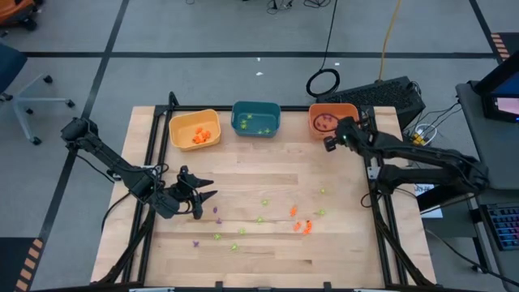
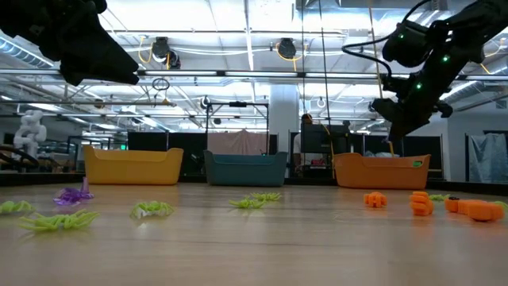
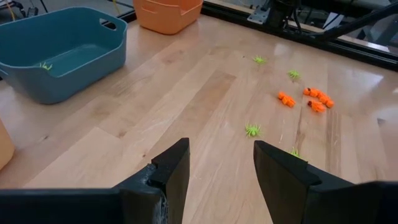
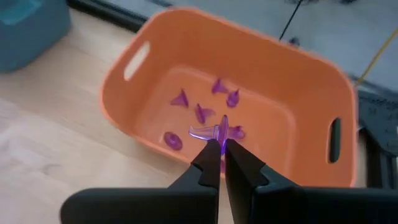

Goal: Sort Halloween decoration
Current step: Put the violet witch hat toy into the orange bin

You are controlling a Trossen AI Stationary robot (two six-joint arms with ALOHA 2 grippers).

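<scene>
Three bins sit in a row along the far edge of the wooden table [image 1: 268,243]: a yellow bin [image 1: 195,128] with orange trinkets [image 1: 203,136] in it, a teal bin [image 1: 256,118] with a couple of light-green ones, and an orange bin [image 1: 330,120] with purple trinkets [image 4: 202,106] scattered on its floor.

Right gripper [image 4: 221,148] is hanging over the orange bin, near its front wall, and its fingers are pinched tight on a small purple trinket [image 4: 214,132]. In the right wrist view the piece sticks out sideways from the fingertips, directly above the other purple ones in the bin.

Left gripper [image 3: 219,163] is over on the left side of the table, off the surface, jaws spread apart with nothing between them. It's pointing across the board toward the loose stuff.

Still plenty lying on the table: a little bunch of orange pieces [image 1: 303,226] toward the right of middle, one more orange piece [image 1: 293,211] just beside them, light-green spiders [image 1: 261,203] dotted around the middle and front, and a couple of purple bits [image 1: 217,210] right near the left gripper. In the low view you can see a purple spider [image 2: 73,195] and green ones [image 2: 151,209] on the left, orange pieces on the right.
</scene>
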